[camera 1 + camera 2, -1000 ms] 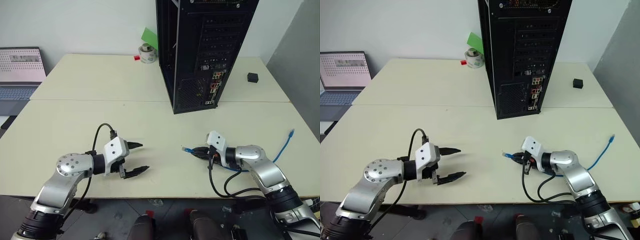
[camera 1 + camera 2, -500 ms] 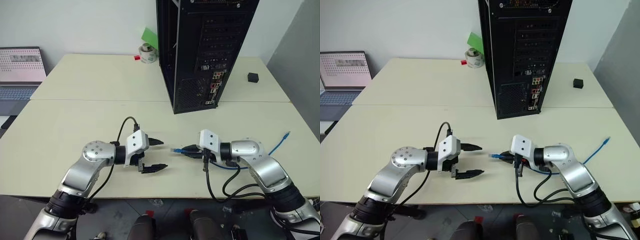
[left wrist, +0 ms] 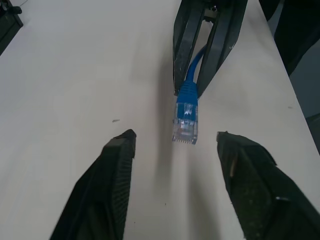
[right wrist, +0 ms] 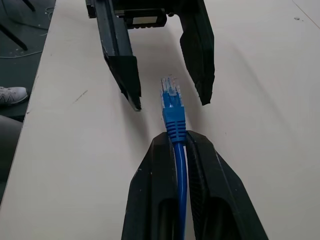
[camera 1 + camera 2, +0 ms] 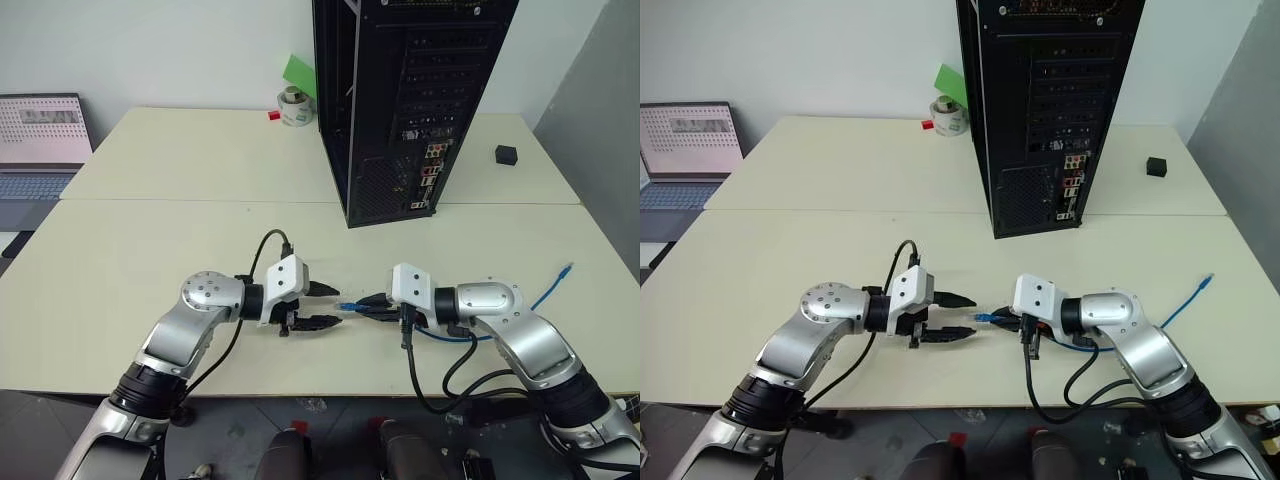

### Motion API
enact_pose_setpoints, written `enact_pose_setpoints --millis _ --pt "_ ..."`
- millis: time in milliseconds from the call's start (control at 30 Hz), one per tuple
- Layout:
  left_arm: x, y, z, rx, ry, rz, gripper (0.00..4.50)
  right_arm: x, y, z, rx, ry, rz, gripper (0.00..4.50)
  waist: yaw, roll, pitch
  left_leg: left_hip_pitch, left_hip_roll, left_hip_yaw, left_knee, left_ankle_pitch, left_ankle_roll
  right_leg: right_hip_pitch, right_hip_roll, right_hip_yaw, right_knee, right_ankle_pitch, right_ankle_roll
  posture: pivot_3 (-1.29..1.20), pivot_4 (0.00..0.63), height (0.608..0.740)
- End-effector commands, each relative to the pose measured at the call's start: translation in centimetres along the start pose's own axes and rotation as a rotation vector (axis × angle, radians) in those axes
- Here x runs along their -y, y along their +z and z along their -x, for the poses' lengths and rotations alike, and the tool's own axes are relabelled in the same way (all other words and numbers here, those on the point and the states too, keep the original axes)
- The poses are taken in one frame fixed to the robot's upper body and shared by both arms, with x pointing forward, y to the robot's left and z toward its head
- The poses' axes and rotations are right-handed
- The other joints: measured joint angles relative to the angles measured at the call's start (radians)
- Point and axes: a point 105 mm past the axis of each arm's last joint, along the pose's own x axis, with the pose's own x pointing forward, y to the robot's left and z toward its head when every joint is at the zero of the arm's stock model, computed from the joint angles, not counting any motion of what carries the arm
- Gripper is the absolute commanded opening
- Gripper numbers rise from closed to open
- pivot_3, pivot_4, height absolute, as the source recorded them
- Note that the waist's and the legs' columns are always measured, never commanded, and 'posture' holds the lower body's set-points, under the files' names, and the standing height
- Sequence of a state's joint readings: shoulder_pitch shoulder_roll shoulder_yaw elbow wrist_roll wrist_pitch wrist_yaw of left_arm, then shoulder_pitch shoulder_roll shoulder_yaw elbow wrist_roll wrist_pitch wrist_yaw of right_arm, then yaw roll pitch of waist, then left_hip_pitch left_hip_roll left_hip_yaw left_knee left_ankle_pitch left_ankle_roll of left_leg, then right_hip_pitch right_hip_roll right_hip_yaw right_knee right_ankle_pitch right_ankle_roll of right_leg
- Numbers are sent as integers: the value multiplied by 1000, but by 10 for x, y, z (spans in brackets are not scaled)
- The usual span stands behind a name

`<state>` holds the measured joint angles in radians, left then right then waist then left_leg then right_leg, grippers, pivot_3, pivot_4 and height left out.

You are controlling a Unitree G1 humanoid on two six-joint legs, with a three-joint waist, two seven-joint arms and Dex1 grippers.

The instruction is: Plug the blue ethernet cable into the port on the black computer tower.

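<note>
I'm keeping the right tool clenched on the blue ethernet cable just behind its clear plug, which is jutting between the released fingers of the left tool. If those 2 fingers are closing off-centre, I'm risking a twisted plug or a slipped handover. The black computer tower and its port are standing well beyond both tools on the desk.
</note>
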<state>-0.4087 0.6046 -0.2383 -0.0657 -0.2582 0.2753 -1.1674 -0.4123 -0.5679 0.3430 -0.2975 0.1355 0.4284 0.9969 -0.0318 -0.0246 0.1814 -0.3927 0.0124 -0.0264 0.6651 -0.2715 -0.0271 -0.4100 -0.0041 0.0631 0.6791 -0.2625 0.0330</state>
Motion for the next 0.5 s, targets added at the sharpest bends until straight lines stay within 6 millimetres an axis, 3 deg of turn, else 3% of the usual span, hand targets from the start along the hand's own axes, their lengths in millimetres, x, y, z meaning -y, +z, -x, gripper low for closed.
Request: enact_pose_setpoints --millis 33,233,433,500 --pt "-2 9 -3 18 -2 -41 1618 -2 13 -1 22 7 52 23 0 0 0 0 0 0 0 0 0 0 0 0 0 0 0 0 150 740" --pt "-1 11 -4 24 -5 -43 367 -3 14 -2 19 14 59 19 0 0 0 0 0 0 0 0 0 0 0 0 0 0 0 0 150 740" --pt "0 9 -3 9 -7 -58 323 -3 13 -2 13 15 64 19 0 0 0 0 0 0 0 0 0 0 0 0 0 0 0 0 150 740" --pt "0 8 -2 5 -5 -71 323 -3 11 -1 7 18 65 726 0 0 0 0 0 0 0 0 0 0 0 0 0 0 0 0 150 740"
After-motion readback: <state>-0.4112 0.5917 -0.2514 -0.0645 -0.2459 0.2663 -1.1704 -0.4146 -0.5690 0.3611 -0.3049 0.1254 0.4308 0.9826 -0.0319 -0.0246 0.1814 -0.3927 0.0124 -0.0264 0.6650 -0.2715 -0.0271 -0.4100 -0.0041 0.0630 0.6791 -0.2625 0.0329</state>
